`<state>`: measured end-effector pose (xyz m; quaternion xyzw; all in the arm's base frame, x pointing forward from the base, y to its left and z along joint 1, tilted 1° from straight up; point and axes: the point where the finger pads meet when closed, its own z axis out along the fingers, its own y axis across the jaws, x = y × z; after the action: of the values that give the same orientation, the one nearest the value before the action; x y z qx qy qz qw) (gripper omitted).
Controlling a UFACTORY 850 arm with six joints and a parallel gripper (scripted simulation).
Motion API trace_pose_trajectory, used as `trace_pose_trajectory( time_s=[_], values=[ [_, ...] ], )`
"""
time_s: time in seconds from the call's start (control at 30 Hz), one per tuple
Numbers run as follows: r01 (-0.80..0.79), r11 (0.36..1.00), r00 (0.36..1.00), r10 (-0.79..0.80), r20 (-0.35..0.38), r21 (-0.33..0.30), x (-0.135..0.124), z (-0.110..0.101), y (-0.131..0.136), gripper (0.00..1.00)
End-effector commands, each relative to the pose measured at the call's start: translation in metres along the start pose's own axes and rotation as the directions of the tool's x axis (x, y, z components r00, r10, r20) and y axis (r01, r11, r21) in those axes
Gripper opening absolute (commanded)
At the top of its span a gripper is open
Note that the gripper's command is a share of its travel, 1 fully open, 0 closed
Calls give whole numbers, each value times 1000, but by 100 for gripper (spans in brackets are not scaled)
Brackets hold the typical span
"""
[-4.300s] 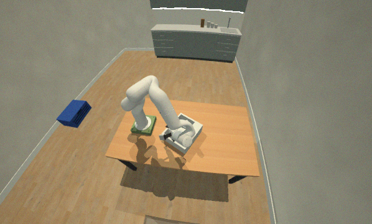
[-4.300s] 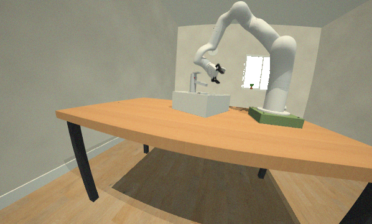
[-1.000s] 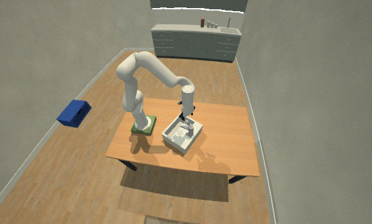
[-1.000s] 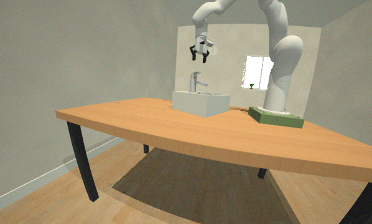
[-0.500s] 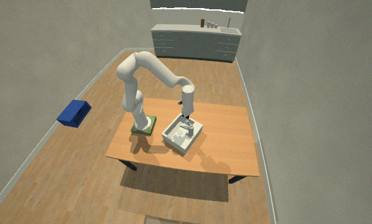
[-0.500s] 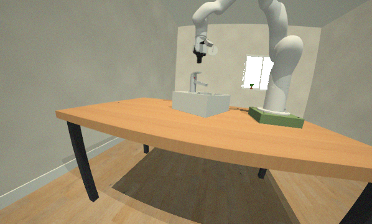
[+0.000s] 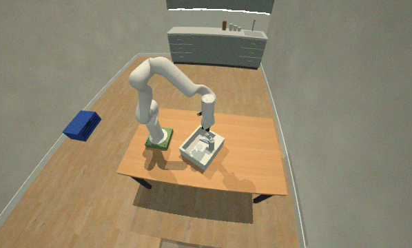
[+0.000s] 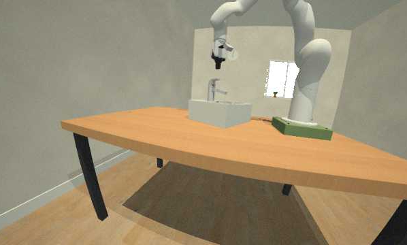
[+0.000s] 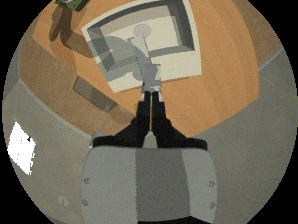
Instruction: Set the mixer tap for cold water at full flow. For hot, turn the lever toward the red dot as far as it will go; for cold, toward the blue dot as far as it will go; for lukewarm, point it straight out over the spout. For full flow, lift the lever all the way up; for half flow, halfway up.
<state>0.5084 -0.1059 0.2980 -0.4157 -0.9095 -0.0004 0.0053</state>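
A chrome mixer tap [image 7: 208,142] [image 8: 212,90] [image 9: 143,64] stands at the back edge of a white sink basin [image 7: 191,159] [image 8: 220,113] [image 9: 178,68] on the wooden table [image 7: 254,155] [image 8: 156,129]. Its lever [image 8: 214,79] lies low on top of the tap body, and the spout [image 8: 222,91] points out over the basin. A blue dot [image 8: 212,84] shows on the side of the body; I see no red dot. My gripper [image 7: 206,129] [image 8: 218,67] [image 9: 151,99] points straight down a short way above the lever. Its fingers are shut together with nothing between them.
The arm's green base plate [image 7: 167,138] [image 8: 302,131] is fixed to the table beside the basin. A blue crate [image 7: 82,125] lies on the floor to the left. A kitchen counter [image 7: 216,46] stands at the far wall.
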Motion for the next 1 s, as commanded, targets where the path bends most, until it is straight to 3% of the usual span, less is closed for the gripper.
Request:
trace_pose_trajectory(
  time_s=[0.0,0.47,0.5,0.97],
  values=[
    [0,1000,1000,0,2,-1,-1,-1,0,0],
    [0,1000,1000,0,2,-1,-1,-1,0,0],
    [0,1000,1000,0,2,-1,-1,-1,0,65],
    [0,1000,1000,0,2,-1,-1,-1,0,65]
  ],
)
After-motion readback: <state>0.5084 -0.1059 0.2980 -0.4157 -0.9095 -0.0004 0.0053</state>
